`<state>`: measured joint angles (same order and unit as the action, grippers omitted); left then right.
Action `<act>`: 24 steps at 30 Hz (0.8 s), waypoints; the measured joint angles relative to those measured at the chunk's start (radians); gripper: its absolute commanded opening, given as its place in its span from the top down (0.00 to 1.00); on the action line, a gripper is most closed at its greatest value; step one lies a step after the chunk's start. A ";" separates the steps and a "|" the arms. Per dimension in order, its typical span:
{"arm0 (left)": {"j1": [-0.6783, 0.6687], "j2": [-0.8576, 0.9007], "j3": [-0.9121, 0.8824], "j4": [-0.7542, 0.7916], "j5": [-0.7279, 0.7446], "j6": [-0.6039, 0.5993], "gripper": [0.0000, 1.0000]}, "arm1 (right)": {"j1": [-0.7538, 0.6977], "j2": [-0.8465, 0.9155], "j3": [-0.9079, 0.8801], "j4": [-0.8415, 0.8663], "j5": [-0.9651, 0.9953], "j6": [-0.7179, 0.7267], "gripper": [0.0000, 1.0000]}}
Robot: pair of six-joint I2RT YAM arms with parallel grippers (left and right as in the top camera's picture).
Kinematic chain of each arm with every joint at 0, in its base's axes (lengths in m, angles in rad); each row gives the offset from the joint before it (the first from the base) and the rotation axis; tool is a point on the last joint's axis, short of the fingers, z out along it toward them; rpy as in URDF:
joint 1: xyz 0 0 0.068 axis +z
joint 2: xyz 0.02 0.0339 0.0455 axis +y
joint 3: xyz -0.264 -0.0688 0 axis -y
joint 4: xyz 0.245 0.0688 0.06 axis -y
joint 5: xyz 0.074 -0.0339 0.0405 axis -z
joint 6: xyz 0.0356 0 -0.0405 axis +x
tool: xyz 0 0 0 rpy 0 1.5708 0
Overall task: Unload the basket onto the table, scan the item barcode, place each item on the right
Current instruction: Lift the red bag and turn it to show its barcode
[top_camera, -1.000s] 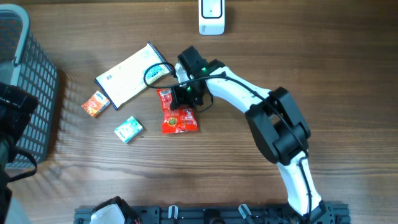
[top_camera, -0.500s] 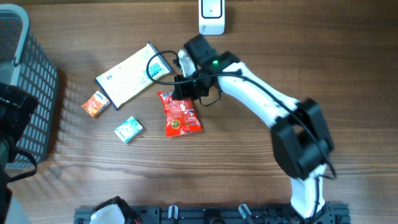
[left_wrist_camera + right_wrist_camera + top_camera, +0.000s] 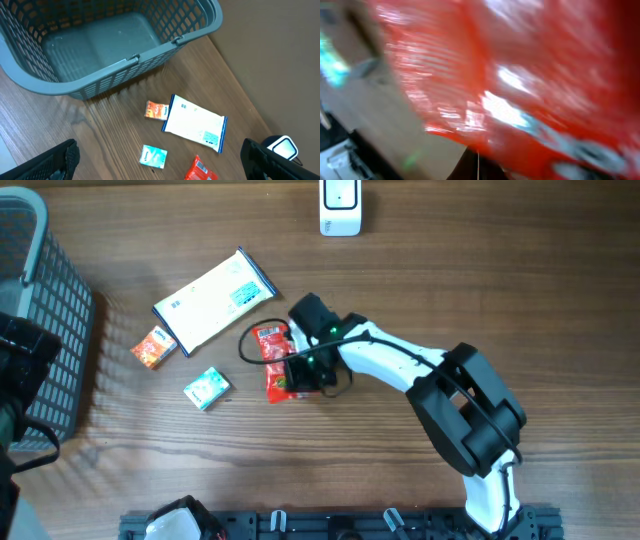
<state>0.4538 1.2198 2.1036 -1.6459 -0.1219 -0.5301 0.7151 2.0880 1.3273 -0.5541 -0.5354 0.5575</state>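
A red snack packet point(image 3: 274, 348) lies mid-table; its barcode end shows in the left wrist view point(image 3: 200, 169). My right gripper point(image 3: 308, 366) is over the packet's right side. In the right wrist view the blurred red packet point(image 3: 520, 75) fills the frame, and the shut gripper point(image 3: 477, 156) is over its edge. The white scanner point(image 3: 340, 206) stands at the table's far edge, apart from the packet. My left gripper point(image 3: 165, 162) hangs open high above the table near the basket, holding nothing.
A grey mesh basket point(image 3: 45, 330) sits at the left edge. A white pouch with blue trim point(image 3: 213, 300), a small orange packet point(image 3: 153, 347) and a teal packet point(image 3: 206, 388) lie left of the red packet.
My right gripper swung up toward the pouch's corner, then came back toward the front, over the red packet. The packet turned and shifted slightly toward the front. The left arm stayed still.
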 measured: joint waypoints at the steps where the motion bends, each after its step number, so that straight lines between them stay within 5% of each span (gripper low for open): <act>1: 0.000 0.000 0.000 0.000 0.000 0.000 0.00 | -0.003 0.001 -0.001 -0.004 0.011 0.006 0.96; 9: 0.000 0.000 0.000 0.000 0.000 0.000 0.00 | -0.065 -0.070 0.008 -0.072 0.033 -0.005 0.96; 16: 0.000 0.000 0.000 0.000 0.000 0.000 0.00 | -0.106 -0.316 0.055 0.132 0.131 -0.021 0.96; 24: 0.000 0.000 0.000 -0.001 0.000 0.000 0.00 | -0.105 -0.174 0.029 0.407 0.043 0.040 0.96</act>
<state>0.4538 1.2198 2.1036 -1.6466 -0.1219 -0.5297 0.6106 1.9144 1.3560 -0.1471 -0.4919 0.5980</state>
